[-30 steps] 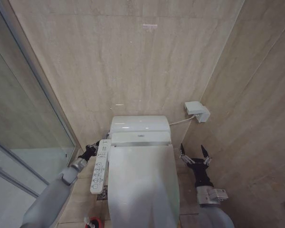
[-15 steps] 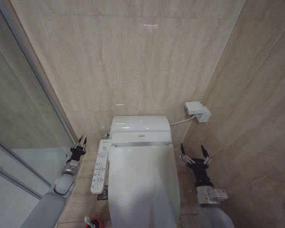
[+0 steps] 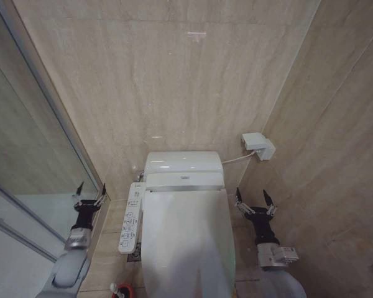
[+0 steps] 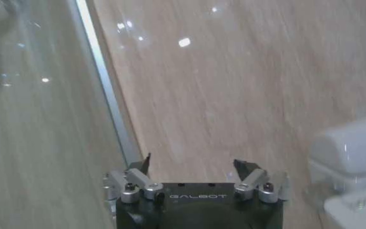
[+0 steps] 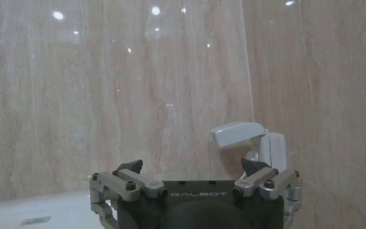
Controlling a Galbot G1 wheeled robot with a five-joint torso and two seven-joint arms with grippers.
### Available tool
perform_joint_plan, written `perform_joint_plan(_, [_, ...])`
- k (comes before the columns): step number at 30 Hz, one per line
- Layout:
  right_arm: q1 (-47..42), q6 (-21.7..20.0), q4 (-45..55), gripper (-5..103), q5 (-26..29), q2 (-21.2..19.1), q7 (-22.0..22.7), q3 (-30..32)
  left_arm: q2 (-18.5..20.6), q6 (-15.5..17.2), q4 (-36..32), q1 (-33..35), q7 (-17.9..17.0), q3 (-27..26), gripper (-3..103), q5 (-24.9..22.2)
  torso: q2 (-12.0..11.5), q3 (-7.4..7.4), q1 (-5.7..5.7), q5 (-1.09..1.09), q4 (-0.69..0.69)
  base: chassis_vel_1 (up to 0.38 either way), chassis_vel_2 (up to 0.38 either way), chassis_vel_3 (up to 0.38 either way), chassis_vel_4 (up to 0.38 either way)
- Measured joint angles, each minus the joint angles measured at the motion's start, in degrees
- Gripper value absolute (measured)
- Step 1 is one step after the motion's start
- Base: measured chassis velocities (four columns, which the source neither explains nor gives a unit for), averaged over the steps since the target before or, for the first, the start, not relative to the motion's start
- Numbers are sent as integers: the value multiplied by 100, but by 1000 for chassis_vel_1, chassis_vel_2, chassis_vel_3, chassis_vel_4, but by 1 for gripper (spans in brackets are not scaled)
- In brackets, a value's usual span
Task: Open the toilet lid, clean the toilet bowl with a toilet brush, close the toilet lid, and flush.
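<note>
The toilet lid [image 3: 186, 242] lies shut over the seat, glossy white, and it hides the toilet bowl. The toilet brush [image 3: 119, 290] stands on the floor to the left of the toilet, its red holder and white handle tip at the bottom edge of the head view. My left gripper [image 3: 90, 189] [image 4: 196, 164] hangs open and holds nothing, left of the toilet by the glass door's frame. On the toilet's right side, near the wall, my right gripper [image 3: 255, 197] [image 5: 191, 166] is open with nothing between its fingers.
A long white button panel [image 3: 130, 217] runs along the toilet's left side. The white tank [image 3: 183, 164] [image 4: 354, 152] sits against the beige tiled wall. A white wall box [image 3: 258, 146] [image 5: 237, 133] with a hose is mounted at the right. The glass shower door [image 3: 31, 186] closes off the left.
My left gripper has swung left, from beside the button panel to the glass door's frame, and its fingers now stand spread. The right arm has not moved.
</note>
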Motion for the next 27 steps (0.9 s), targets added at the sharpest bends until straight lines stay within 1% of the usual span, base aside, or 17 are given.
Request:
perform_joint_plan(3, [0,0,0,100,0,0,0,0,-44,4,-534,314,5,-179,76,-137,0,0,0,1,-3,0,0,0,0])
perform_joint_plan(4, [0,0,0,100,0,0,0,0,-72,4,-746,443,7,-221,98,-182,0,0,0,1,-2,0,0,0,0])
perform_joint_plan(10, [0,0,0,100,0,0,0,0,-241,-62,-1252,767,-32,-190,98,-192,0,0,0,0,-2,0,0,0,0])
perform_joint_plan(11, [0,0,0,100,0,0,0,1,-274,-74,-1295,799,-39,-176,100,-186,0,0,0,0,-2,0,0,0,0])
perform_joint_plan(19, [0,0,0,100,0,0,0,0,-437,-86,-1567,1100,-74,-79,100,-147,0,0,0,0,-2,0,0,0,0])
perform_joint_plan(27, [0,0,0,100,0,0,0,0,-461,-227,-1689,1445,-59,-20,100,-126,0,0,0,0,-1,0,0,0,0])
